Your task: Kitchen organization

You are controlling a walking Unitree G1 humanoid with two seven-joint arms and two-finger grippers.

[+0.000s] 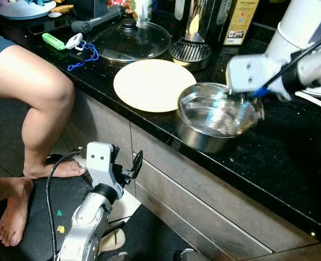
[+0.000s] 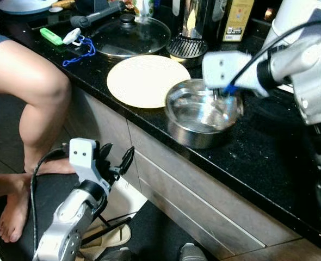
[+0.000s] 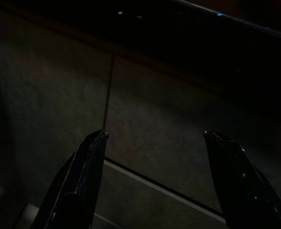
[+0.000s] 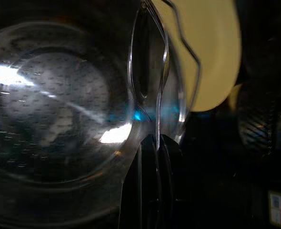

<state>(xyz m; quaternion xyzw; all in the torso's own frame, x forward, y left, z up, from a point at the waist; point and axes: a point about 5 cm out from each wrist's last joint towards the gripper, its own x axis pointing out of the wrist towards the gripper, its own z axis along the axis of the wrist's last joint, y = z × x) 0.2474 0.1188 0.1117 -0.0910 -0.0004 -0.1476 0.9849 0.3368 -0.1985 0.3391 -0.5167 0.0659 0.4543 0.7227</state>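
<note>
On counter, right claw (image 4: 155,143) holds wire whisk over steel bowl (image 1: 217,111), fingertips blurred; left claw (image 3: 155,138) spread, dim.

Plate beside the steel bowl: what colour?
Pale cream plate, plain, no pattern; clearest in the left eye view.

Counter (image 1: 291,163) runs across the scene, drawer fronts (image 1: 204,201) below its front edge. Bowl (image 1: 215,117) stands on the counter near that edge. Plate (image 1: 152,84) lies just left of the bowl, touching or nearly so. Glass lid (image 1: 130,41) lies behind the plate; a strainer (image 1: 189,53) sits to the lid's right, a bottle (image 1: 240,22) further back. Right pincer (image 4: 155,145) sits at the bowl's right rim. Left pincer (image 1: 134,166) hangs below counter level, facing the drawer fronts. A person's leg (image 1: 32,109) stands left of the counter.
</note>
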